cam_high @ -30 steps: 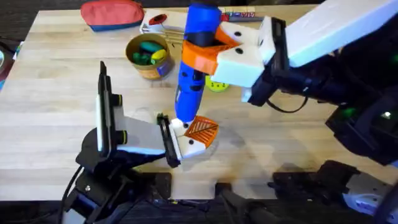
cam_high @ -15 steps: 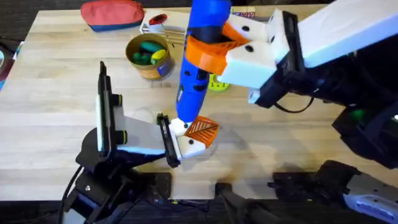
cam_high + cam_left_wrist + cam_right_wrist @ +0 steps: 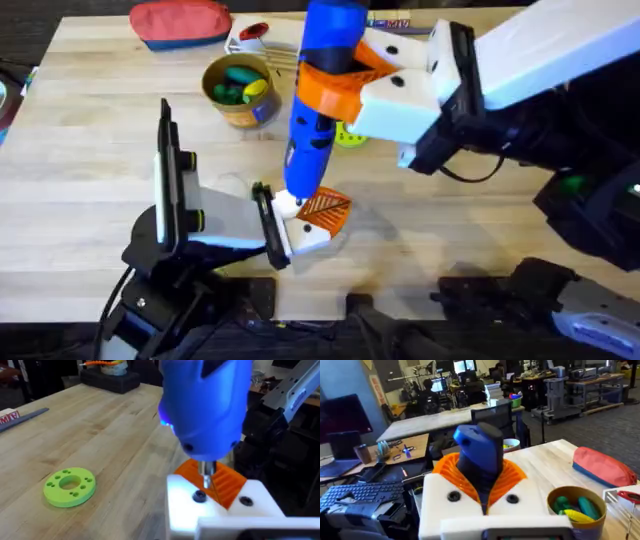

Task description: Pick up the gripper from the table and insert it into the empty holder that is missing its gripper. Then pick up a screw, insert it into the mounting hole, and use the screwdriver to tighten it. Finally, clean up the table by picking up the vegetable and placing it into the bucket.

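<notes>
You have the right gripper pinching the screwdriver by its thick blue handle, orange pads pressed on both sides of it; in the right wrist view the handle stands up between the two orange pads. The tool is about upright, slightly tilted, w/ the tip pointing down. In the left wrist view the short metal tip comes down onto the white holder, just beside a small dark screw head; if the tip sits in a screw or only touches the plastic, you cannot tell. The orange ribbed gripper sits on the holder, directly under the screwdriver, touching the white base. The left gripper is near the table's front edge, approx. in the middle; its white finger holders look closed together, w/ the orange ribbed piece at their end. The bucket stands well apart, toward the far side of the table, left of the screwdriver handle, and green and yellow toys lie inside it; which one is the vegetable, you cannot tell. A lime-green disc lies flat on the table beyond the screwdriver, partly hidden behind it in the overhead view.
</notes>
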You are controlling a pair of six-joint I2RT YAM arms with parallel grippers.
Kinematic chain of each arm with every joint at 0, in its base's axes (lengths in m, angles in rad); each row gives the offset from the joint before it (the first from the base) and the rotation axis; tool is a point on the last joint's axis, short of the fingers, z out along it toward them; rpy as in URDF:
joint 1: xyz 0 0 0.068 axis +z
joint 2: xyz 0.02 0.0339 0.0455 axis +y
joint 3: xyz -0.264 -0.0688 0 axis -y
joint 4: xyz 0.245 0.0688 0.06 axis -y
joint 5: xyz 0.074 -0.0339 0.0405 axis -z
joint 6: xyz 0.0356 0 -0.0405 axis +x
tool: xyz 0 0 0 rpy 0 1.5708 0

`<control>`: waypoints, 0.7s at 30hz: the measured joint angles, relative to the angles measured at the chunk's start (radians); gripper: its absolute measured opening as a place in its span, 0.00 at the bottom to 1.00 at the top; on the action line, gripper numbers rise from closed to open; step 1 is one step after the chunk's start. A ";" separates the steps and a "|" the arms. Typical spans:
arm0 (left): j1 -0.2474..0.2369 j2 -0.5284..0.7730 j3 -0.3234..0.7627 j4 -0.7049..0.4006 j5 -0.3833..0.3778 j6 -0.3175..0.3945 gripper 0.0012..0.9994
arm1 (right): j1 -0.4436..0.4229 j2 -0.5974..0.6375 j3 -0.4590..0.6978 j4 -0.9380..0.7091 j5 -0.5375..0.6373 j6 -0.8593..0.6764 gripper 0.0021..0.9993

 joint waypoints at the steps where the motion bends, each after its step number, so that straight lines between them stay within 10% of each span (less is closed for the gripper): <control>1: 0.000 0.000 0.000 0.000 0.000 0.000 0.00 | 0.000 0.001 0.000 0.000 0.000 0.000 0.01; 21: 0.000 0.000 0.000 0.000 -0.004 0.000 0.00 | 0.000 0.031 0.000 -0.052 -0.005 -0.013 0.00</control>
